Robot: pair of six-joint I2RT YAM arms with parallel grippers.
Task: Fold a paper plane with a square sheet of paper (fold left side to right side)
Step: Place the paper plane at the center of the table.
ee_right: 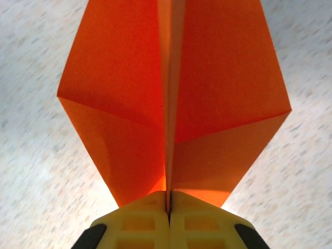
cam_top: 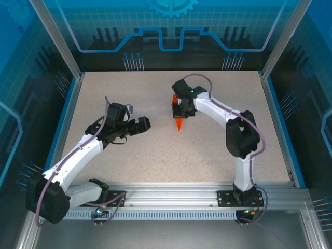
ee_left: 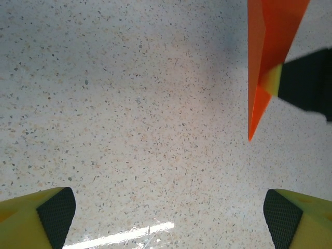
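Right fingers (ee_right: 140,223) pinched tight on the centre crease of the paper plane (ee_right: 223,98), over the middle of the desk (cam_top: 155,155) with its nose toward the near edge; left fingers (ee_left: 52,218) spread wide and empty, a little apart from that nose. Likely to go wrong through so narrow a pinch: thin paper sliding out or twisting, flaps springing apart. May also crumple the nose if approached carelessly from the left.
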